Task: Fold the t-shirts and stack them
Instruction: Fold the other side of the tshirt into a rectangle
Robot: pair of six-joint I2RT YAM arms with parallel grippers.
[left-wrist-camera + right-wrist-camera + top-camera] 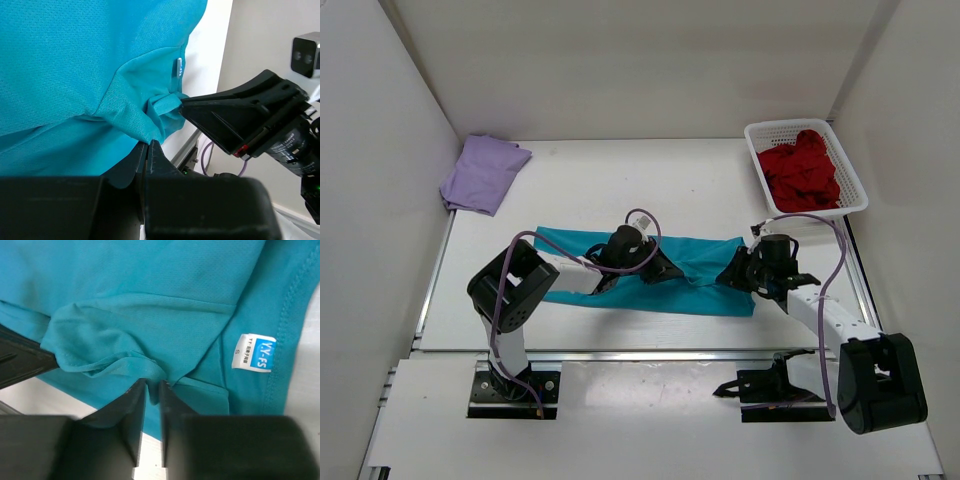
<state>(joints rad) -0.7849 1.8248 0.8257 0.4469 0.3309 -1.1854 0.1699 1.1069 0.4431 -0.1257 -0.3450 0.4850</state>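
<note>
The teal blue t-shirt point(700, 278) lies as a long folded band across the middle of the table. My left gripper point(660, 268) is shut on a bunched fold of it point(160, 120) near the band's middle. My right gripper point(734, 272) is shut on a fold of the same shirt point(150, 371) near its right end, close to the white size label point(255, 353). The lavender purple t-shirt point(482, 172) lies folded at the far left. The dark red t-shirt point(802, 172) is crumpled inside the white mesh basket point(856, 190).
The basket stands at the far right by the right wall. White walls close in the table on the left, back and right. The right arm's gripper body point(245, 120) shows close in the left wrist view.
</note>
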